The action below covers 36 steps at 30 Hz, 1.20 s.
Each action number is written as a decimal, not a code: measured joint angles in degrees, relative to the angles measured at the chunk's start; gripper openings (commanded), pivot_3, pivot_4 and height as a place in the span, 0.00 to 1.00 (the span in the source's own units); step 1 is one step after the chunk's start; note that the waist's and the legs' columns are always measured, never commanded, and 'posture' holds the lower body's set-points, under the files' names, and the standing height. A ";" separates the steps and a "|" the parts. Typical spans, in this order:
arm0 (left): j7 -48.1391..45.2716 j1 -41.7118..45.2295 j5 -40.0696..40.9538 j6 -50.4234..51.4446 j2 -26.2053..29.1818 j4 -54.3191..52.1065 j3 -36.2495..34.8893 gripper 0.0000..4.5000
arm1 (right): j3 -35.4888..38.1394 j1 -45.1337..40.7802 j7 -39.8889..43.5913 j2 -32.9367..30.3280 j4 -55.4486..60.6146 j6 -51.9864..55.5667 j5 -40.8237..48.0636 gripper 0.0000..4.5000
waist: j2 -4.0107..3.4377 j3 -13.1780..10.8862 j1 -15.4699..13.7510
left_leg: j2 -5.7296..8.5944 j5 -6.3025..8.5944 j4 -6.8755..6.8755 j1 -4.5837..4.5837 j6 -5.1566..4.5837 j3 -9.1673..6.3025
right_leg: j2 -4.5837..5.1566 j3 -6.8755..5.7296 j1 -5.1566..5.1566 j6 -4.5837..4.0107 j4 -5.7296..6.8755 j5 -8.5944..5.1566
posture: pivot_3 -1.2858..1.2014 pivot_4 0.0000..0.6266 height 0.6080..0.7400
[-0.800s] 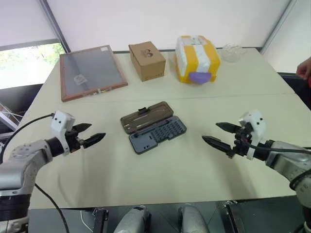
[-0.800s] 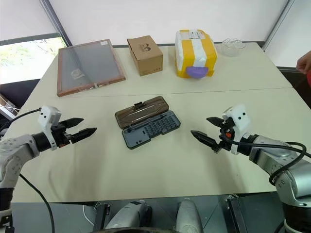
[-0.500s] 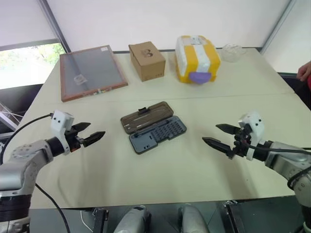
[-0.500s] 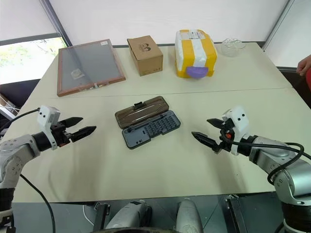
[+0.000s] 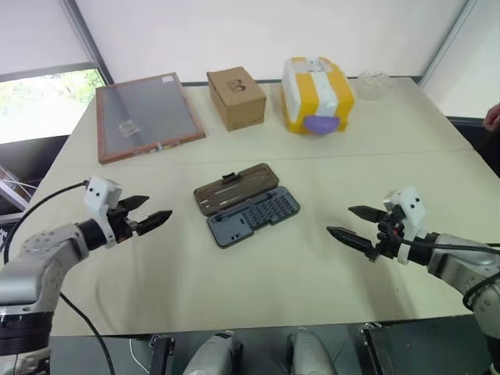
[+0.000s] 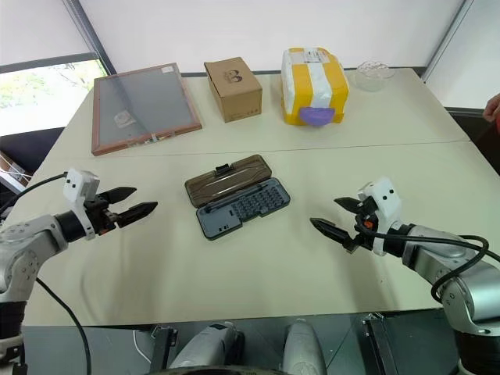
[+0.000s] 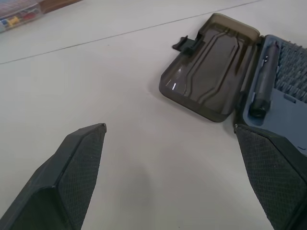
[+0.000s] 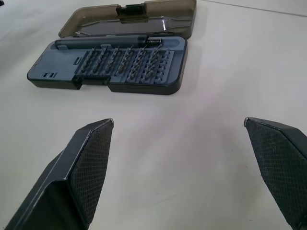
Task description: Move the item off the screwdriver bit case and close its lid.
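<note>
My left gripper [image 5: 156,208] hovers low over the table [image 5: 258,289] toward its left side, fingers spread wide with nothing between them. My right gripper [image 5: 340,220] hovers the same way toward the right side, also wide apart and holding nothing.

Between them lies a broad stretch of bare tabletop. The screwdriver bit case [image 5: 246,205] sits in the middle of it, well apart from both grippers and from the near edge, with bare table on every side.

Its lid [image 5: 236,187] lies folded back flat on the far side of the base, latch tab pointing away from me. The base holds a screwdriver [image 8: 105,42] in the slot along the hinge, with rows of bits [image 8: 124,60] on the side nearer me.

Toward the far edge stand a framed panel [image 5: 147,115], a cardboard box [image 5: 236,97], a yellow and white package [image 5: 316,94] and a glass dish [image 5: 373,84]. A person's hand [image 5: 493,117] shows beyond the table's right edge.
</note>
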<state>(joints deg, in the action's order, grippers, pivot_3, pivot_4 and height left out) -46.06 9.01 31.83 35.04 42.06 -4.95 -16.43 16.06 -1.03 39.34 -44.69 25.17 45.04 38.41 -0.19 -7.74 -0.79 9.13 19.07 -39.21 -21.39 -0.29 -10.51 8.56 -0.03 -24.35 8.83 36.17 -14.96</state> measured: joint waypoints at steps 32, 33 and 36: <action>-15.76 53.87 -35.52 -39.26 -16.96 79.34 24.02 0.14 | -12.20 -10.70 -16.26 14.84 10.77 2.95 2.91 1.00 | 0.32 -0.05 1.54 | 0.15 0.12 -0.42 -0.13 -0.21 0.10 | 0.06 -0.13 -0.22 0.03 0.77 0.02 | 0.52 0.24 1.00; -15.98 53.88 -35.80 -38.94 -16.68 79.54 23.98 0.03 | -11.93 -10.50 -16.52 14.81 10.78 2.95 2.91 1.00 | 0.32 -0.05 1.55 | 0.15 0.12 -0.45 -0.12 -0.21 0.12 | 0.06 -0.12 -0.22 0.04 0.81 0.02 | 0.52 0.24 1.00; -17.96 53.99 -36.06 -37.89 -16.18 79.75 23.62 0.01 | -11.22 -10.34 -16.84 14.58 10.79 2.95 2.91 1.00 | 0.32 -0.05 1.52 | 0.16 0.13 -0.49 -0.12 -0.23 0.12 | 0.06 -0.12 -0.22 0.03 0.87 0.02 | 0.52 0.24 1.00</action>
<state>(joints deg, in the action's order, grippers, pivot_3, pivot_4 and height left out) -64.02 63.01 -4.24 -2.85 25.88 74.80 7.19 4.84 -11.37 22.50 -30.10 35.96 47.99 41.33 0.12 -7.78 0.73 9.29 19.20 -39.70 -21.51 -0.52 -10.40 8.62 -0.15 -24.58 8.87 37.04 -14.94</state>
